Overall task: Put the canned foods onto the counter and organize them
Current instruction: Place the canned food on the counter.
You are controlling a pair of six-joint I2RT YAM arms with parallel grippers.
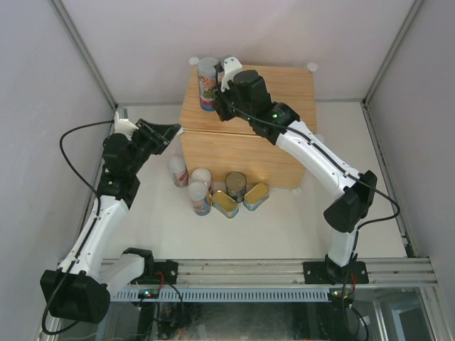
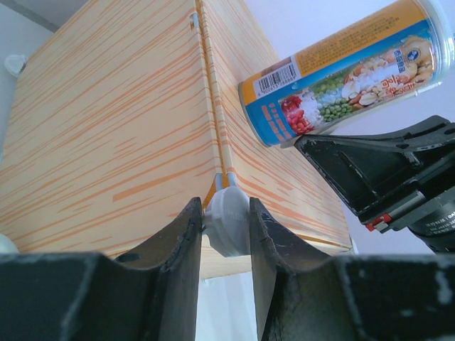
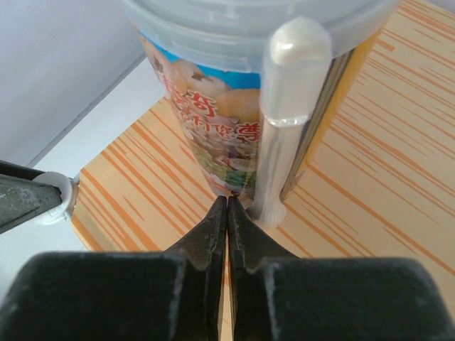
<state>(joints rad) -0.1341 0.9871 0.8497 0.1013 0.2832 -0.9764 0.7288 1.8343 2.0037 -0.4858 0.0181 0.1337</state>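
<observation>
On the light wood-grain box counter (image 1: 298, 85), far-left corner, stands tall white-lidded can w/ colourful label (image 1: 207, 84). Right gripper (image 3: 227, 204) just beside its base, fingers closed, empty; left gripper (image 2: 224, 207) clamps counter's white round corner connector (image 2: 229, 229). Best: pull right arm straight back, no nudging can.

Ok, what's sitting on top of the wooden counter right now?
One tall white-lidded can stands upright near the far left corner of the counter. The right arm reaches over the top, so whatever lies beneath it is hidden.

Top of can (image 3: 206, 135) off-edge (right wrist)
</observation>
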